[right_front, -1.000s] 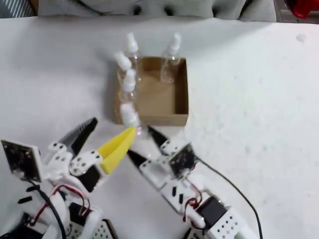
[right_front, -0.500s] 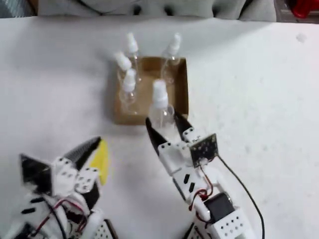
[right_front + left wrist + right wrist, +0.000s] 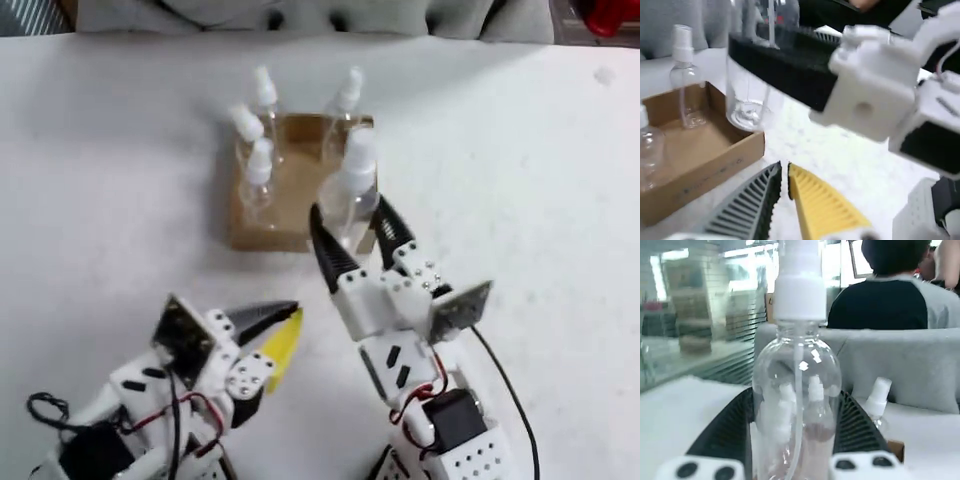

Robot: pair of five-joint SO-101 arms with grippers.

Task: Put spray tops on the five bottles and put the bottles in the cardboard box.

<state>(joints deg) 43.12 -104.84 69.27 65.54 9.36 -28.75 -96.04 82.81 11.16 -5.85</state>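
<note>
Right gripper (image 3: 348,208) clamped on the fifth bottle (image 3: 352,185), black fingers (image 3: 730,432) either side of the clear body below the shoulder; spray top (image 3: 800,285) is on. Bottle's long axis is upright. It hangs at the near right corner of the cardboard box (image 3: 262,240). From the left wrist view its base sits about over the right wall rather than plainly inside; I can't tell whether it clears the rim. That is the relation I'd steer on: the open floor lies to the left of the held bottle and a little farther off, so I judge a short inward shift is wanted before lowering, or the base may catch the wall. In the box, four bottles (image 3: 258,172) stand upright with tops on: three crowded along the left side, one in the far right corner. Left gripper (image 3: 291,314) pinched closed on nothing, low over the table (image 3: 520,150), well back from the box; the right arm is the nearer one
</note>
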